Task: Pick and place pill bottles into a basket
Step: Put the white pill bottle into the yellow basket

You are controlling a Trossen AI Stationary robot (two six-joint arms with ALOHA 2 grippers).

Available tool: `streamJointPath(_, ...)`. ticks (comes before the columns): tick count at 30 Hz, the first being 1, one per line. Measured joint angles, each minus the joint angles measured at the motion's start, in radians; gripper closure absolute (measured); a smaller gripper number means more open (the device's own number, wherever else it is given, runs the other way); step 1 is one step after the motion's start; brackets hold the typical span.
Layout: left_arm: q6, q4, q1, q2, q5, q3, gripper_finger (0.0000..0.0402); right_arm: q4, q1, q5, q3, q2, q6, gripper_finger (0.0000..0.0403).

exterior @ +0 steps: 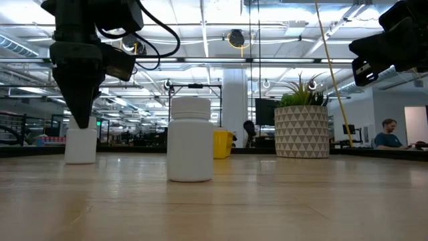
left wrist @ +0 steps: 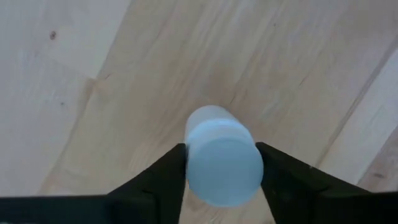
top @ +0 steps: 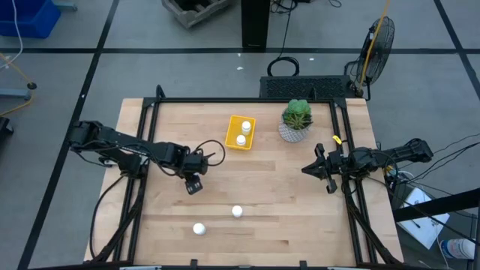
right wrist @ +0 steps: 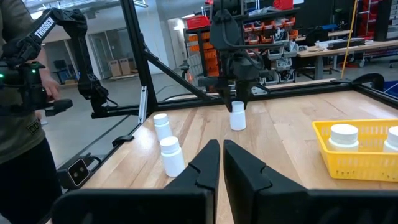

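The jaws of our left gripper (left wrist: 221,165) stand one on each side of a white bottle (left wrist: 222,154), touching or very nearly touching its cap in the left wrist view; we judge them closed on it, or within a hair of it, with the bottle upright on the wooden surface (top: 300,217) just left of centre in the high view. The jaws of our right gripper (right wrist: 222,152) are pressed almost together with only a thin slit between them and nothing held; that arm waits at the right edge of the high view. As for progress, we count two bottles (top: 243,133) already standing in the yellow basket (top: 232,139), which sits in the upper middle of the high view beside the potted plant (top: 297,120). Three are left on the surface: the one between our left jaws, one (top: 237,211) just below centre, and one (top: 199,229) further down and to its left. So we judge the task a little under halfway done, with the third bottle in hand but not yet lifted: in the low view its base (exterior: 81,144) looks level with the surface. A person stands at the left edge of the right wrist view, beyond the table.
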Motion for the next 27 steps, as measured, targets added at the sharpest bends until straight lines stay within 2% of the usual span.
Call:
streamJointPath(3,0.023,0.001,0.000,0.000,0.000,0.000,0.0236,0.000,0.000,0.000,0.000,0.000,0.000,0.0387)
streamJointPath(10,0.135,-0.001,0.021,-0.004,-0.024,0.004,0.0236,0.000,0.000,0.000,0.000,0.000,0.000,0.0387)
streamJointPath(13,0.143,-0.004,0.044,-0.004,-0.023,0.033,0.0219,0.000,0.000,0.000,0.000,0.000,0.000,0.0387)
streamJointPath(16,0.190,-0.005,0.066,-0.004,-0.024,0.083,0.0216,0.000,0.000,0.000,0.000,0.000,0.000,0.0387)
streamJointPath(19,0.237,-0.002,0.097,-0.004,-0.023,0.152,0.0233,0.000,0.000,0.000,0.000,0.000,0.000,0.0387)
streamJointPath(27,0.349,-0.034,0.231,-0.004,-0.024,0.357,0.0235,0.000,0.000,0.000,0.000,0.000,0.000,0.0387)
